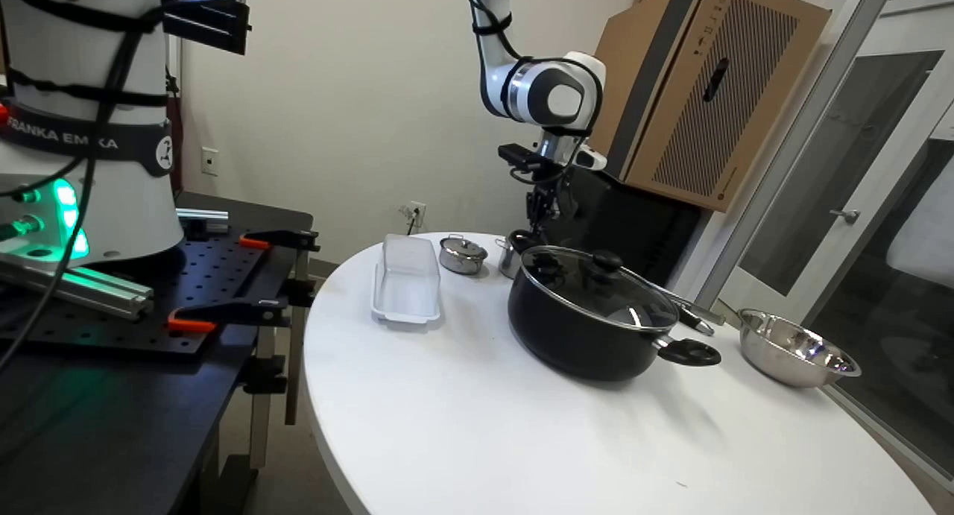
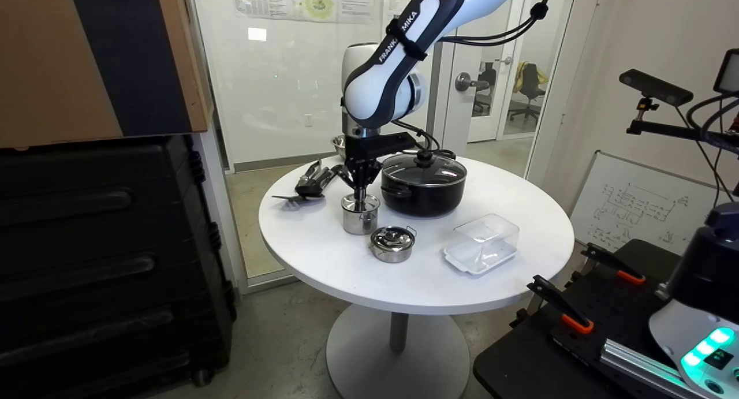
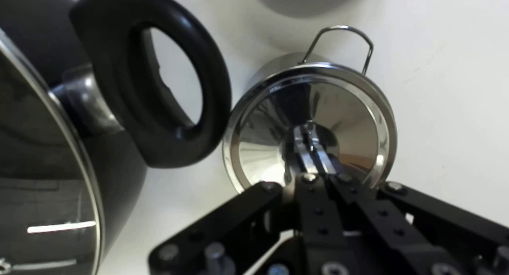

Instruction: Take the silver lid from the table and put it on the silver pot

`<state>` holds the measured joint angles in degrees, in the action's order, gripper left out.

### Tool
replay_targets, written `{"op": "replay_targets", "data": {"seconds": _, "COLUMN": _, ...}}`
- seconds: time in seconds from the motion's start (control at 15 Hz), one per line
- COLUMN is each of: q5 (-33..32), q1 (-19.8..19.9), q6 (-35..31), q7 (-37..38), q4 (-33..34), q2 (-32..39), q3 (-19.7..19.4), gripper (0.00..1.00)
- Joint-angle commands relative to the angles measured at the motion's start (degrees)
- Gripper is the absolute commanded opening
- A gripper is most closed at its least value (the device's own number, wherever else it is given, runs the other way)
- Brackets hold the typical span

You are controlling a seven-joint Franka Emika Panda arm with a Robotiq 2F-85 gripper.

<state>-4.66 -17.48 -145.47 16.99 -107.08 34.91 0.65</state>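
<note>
Though upright, silver pot (image 2: 360, 223) beside black handle (image 3: 216, 92).

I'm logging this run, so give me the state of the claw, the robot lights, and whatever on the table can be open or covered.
Silver lid: on top of the silver pot; full seating unclear
Silver pot: covered
Claw: closed at the silver lid's middle, seemingly gripping it
Short pot: covered
Black pot: covered
Bowl: uncovered
Plastic box: looks closed
Robot lights: lit green
</note>
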Motion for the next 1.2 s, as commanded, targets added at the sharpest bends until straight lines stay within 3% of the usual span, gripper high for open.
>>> {"op": "replay_targets", "data": {"seconds": 0.0, "q5": -1.2, "q1": -0.9, "q6": 1.2, "q7": 1.9, "q4": 1.2, "q2": 0.6, "q3": -0.8, "gripper": 0.0}}
{"op": "replay_targets", "data": {"seconds": 0.07, "q5": -1.3, "q1": -1.0, "q6": 1.2, "q7": 2.0, "q4": 1.3, "q2": 0.7, "q3": -0.8, "gripper": 0.0}}
{"op": "replay_targets", "data": {"seconds": 0.13, "q5": -1.2, "q1": -1.0, "q6": 1.2, "q7": 2.1, "q4": 1.3, "q2": 0.7, "q3": -0.8, "gripper": 0.27}}
{"op": "replay_targets", "data": {"seconds": 0.27, "q5": -1.2, "q1": -1.0, "q6": 1.2, "q7": 2.4, "q4": 1.3, "q2": 0.7, "q3": -0.9, "gripper": 0.32}}
{"op": "replay_targets", "data": {"seconds": 0.87, "q5": -0.1, "q1": -0.4, "q6": 0.8, "q7": 3.2, "q4": 1.3, "q2": -0.6, "q3": -0.3, "gripper": 0.98}}
{"op": "replay_targets", "data": {"seconds": 1.13, "q5": 1.9, "q1": 0.7, "q6": -2.2, "q7": 1.8, "q4": -0.4, "q2": -5.7, "q3": 1.6, "gripper": 1.0}}
